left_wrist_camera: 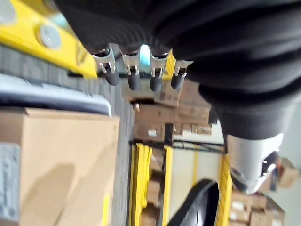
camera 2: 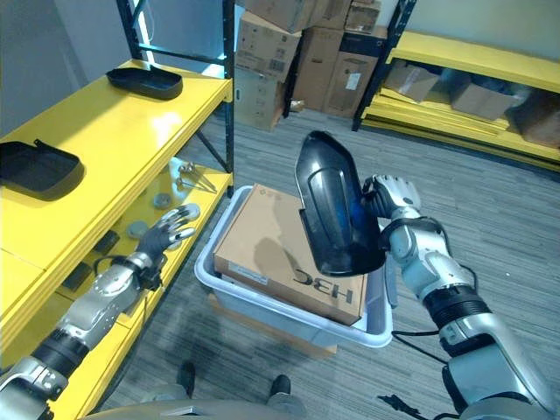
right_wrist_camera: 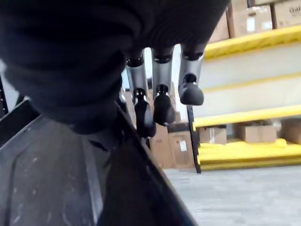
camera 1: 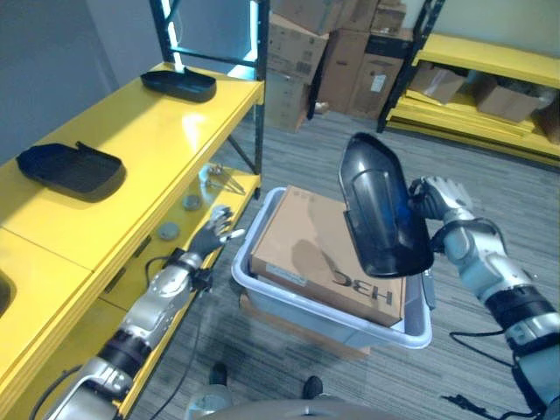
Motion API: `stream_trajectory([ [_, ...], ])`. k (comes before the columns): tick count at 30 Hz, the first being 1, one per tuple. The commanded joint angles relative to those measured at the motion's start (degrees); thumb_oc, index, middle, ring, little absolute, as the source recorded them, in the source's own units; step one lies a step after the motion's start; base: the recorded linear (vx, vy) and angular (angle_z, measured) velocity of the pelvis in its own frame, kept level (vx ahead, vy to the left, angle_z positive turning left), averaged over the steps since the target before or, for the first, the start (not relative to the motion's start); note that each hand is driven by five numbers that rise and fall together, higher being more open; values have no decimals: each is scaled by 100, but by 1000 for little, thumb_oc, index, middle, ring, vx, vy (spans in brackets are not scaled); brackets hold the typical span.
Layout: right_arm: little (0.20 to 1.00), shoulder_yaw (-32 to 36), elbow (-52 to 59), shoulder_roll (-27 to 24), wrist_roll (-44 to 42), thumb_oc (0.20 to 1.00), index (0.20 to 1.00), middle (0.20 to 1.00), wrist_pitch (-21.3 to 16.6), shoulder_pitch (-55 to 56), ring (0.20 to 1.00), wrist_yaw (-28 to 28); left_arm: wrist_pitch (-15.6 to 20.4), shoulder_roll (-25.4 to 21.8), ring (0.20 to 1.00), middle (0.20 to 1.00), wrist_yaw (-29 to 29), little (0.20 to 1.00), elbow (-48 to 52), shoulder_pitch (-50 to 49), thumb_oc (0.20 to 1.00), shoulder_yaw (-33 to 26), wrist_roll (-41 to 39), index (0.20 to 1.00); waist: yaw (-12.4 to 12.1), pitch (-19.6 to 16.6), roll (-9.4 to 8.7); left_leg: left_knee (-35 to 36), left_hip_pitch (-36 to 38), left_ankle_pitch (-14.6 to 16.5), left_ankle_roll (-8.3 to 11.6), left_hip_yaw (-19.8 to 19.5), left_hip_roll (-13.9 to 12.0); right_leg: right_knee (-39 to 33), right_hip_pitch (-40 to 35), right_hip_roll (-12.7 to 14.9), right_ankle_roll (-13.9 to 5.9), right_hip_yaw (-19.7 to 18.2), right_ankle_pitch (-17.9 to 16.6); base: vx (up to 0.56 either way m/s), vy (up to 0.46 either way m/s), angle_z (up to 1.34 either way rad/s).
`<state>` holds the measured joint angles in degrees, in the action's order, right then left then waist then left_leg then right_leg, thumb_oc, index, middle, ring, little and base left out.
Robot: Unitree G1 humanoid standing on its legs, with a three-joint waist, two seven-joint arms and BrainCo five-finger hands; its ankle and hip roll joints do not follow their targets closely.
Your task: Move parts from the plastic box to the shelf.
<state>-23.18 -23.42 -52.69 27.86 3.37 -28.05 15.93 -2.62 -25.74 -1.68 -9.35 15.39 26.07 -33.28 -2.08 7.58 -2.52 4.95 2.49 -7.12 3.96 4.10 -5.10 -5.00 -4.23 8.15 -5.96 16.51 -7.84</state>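
— One black part [camera 1: 382, 206] is up in the air, clear of the plastic box [camera 1: 262, 278]. The right hand [camera 1: 435, 198] grips it by its right edge, fingers [right_wrist_camera: 162, 89] curled over the rim in the wrist view, so the part stands nearly upright above the cardboard box [camera 1: 319, 245] that sits inside the plastic box.

— And where does it need to go?

— Across to the yellow shelf [camera 1: 166, 131] on the robot's left. Three similar black parts already lie flat on its top board, with bare yellow between them.

— What about the left hand [camera 1: 213, 230]?

— Empty, fingers [left_wrist_camera: 134, 77] loosely spread, hovering between the shelf's front edge and the plastic box.

— So how would you carry this through?

— I'd keep the grip firm, since the part is held by one edge and looks top-heavy. Lift high enough to pass the shelf's front lip, swing left, and tip the part flat before letting go. The left hand seems well placed to steady the free edge or take it over.
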Motion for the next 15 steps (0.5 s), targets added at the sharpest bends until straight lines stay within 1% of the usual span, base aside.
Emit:
stream_trajectory([
  [1,200,-238,116,-448,123,200,200,200,-191,-1051,200,771,-151,205,1000,1000,75,1000,-187,541,1000,344,-261,1000,-41,-161,-71,5,210,529,25,382,-3,0,-361,96,-248,68,392,-17,19,-14],
  [6,200,-399,384,-301,272,200,200,200,-261,-1567,200,884,-588,701,1000,1000,371,1000,-345,1080,1000,442,-835,1000,97,-245,-101,5,236,573,8,466,-8,0,-341,93,-266,-20,425,-26,37,-7],
  [7,200,-479,404,-243,323,200,200,200,-239,-1688,200,952,-754,837,1000,1000,361,1000,-371,1151,1000,463,-1160,1000,126,-264,-107,5,251,588,1,492,-9,0,-340,93,-268,-39,434,-22,32,-4],
  [9,200,-531,415,-197,369,200,200,200,-213,-1770,200,995,-894,906,1000,1000,409,1000,-363,1184,1000,466,-1342,1000,135,-274,-104,5,261,598,-6,502,-6,0,-338,92,-268,-56,441,-10,31,-8],
  [10,200,-642,390,-114,381,200,200,200,-147,-1959,200,1007,-902,1023,1000,1000,432,1000,-418,1251,1000,510,-1489,1000,153,-295,-103,5,283,617,-17,507,-3,0,-340,88,-262,-80,448,-1,35,-9],
  [11,200,-655,381,-105,373,200,200,200,-150,-1984,200,1012,-881,1040,1000,1000,425,1000,-433,1260,1000,516,-1492,1000,156,-296,-103,5,287,620,-19,508,-3,0,-342,87,-262,-82,449,7,53,-8],
  [12,200,-744,318,-16,386,200,200,200,-157,-2159,200,981,-830,1153,1000,1000,377,1000,-478,1325,1000,545,-1504,1000,154,-323,-105,5,311,650,-28,509,10,0,-350,85,-262,-102,466,5,42,-3],
  [15,200,-890,242,83,389,200,200,200,-169,-2345,200,945,-791,1233,1000,1000,322,1000,-462,1413,1000,556,-1572,1000,153,-330,-96,5,333,670,-37,505,14,0,-356,89,-262,-112,474,4,37,-3],
])
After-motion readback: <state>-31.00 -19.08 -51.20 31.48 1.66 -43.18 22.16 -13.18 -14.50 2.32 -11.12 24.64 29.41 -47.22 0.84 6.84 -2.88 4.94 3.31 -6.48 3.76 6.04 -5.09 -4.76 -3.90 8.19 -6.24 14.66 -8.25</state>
